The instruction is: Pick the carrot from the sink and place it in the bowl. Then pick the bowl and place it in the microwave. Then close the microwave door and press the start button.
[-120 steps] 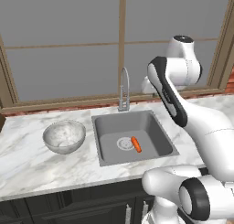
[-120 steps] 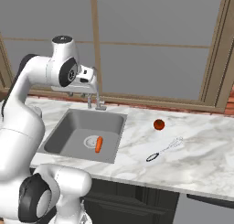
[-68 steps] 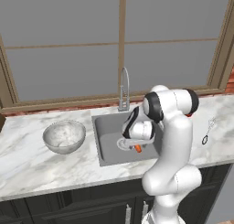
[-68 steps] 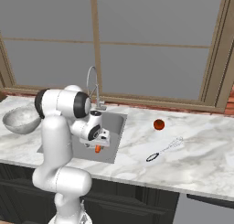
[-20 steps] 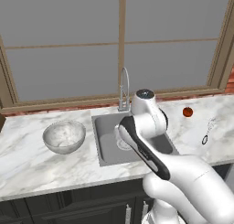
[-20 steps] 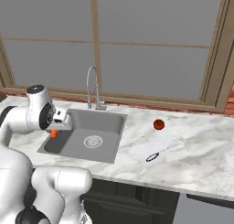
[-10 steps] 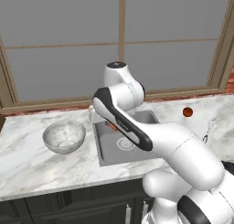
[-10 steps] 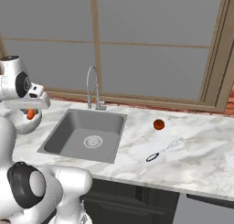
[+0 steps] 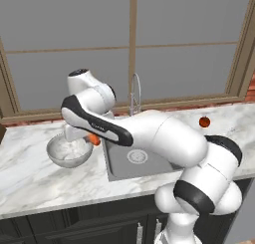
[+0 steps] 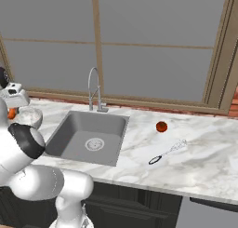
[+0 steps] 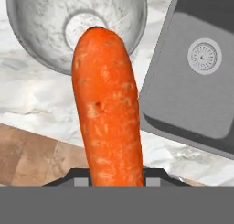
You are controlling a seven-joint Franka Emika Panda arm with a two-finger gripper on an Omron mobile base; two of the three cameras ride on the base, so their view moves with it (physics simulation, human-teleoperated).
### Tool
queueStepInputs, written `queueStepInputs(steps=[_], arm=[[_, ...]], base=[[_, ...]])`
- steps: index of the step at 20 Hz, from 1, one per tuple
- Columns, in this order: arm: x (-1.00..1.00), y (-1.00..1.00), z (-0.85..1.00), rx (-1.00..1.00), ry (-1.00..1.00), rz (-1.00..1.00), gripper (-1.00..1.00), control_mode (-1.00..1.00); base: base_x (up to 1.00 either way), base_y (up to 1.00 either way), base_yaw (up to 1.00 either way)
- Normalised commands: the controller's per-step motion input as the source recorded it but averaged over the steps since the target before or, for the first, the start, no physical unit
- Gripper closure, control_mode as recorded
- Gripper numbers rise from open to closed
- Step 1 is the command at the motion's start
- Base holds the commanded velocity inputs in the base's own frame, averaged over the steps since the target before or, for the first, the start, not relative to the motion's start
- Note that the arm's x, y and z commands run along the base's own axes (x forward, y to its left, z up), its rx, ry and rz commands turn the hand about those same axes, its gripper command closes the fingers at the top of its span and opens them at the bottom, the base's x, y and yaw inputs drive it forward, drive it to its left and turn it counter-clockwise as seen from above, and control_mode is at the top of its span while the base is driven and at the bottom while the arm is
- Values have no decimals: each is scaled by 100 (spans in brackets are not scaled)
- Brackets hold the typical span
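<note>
Two-finger gripper [image 9: 89,138]: clamped on the stubby bright orange carrot [image 11: 108,109], held in the air above the counter. Round mottled grey-white stone bowl [image 11: 32,22]: just beyond the carrot's tip, on the white marble counter [image 9: 30,178]. Grey rectangular sink [image 9: 119,163]: beside the bowl.

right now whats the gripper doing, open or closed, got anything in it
Gripper: closed on the carrot, held above the counter just short of the bowl, beside the sink.
</note>
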Motion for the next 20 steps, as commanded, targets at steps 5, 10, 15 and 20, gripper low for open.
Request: queueStepInputs(steps=[5, 10, 15, 20], arm=[[62, 34, -53, -10, 5, 4, 100, -100], [46, 41, -44, -6, 6, 0, 100, -100], [32, 4, -60, -3, 7, 0, 100, -100], [56, 13, -30, -1, 7, 0, 100, -100]], base=[[0, 0, 0], [0, 0, 0], [0, 0, 0], [0, 0, 0]])
